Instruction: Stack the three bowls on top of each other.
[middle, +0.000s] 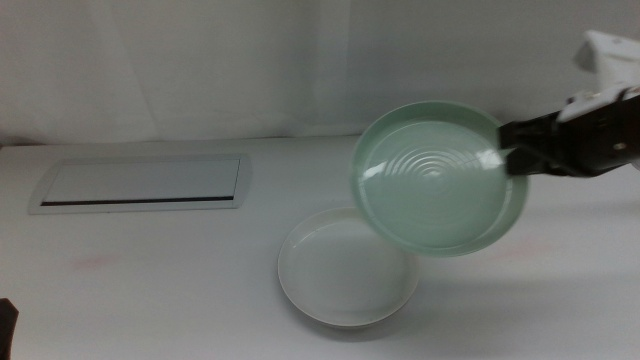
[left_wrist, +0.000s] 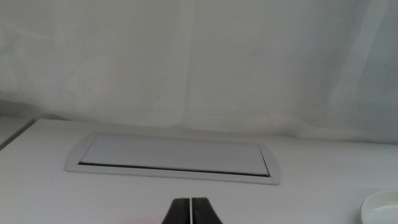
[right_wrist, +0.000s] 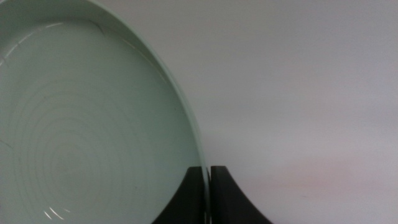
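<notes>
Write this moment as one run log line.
right gripper: shut on green bowl, tilted above white bowl | left gripper: shut, waiting

We see the pale green bowl (middle: 438, 180) as glossy plastic, its floor ridged in fine rings that catch bright glints. The cream-white bowl (middle: 347, 268) looks smooth with a softer sheen. The table (middle: 150, 290) is matt white, the panel (middle: 140, 184) flat and satin. The right gripper (right_wrist: 208, 186) shows dull dark plastic jaws.

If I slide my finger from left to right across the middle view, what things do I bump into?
White panel → cream-white bowl → pale green bowl, held up tilted → right gripper clamped on its rim.
</notes>
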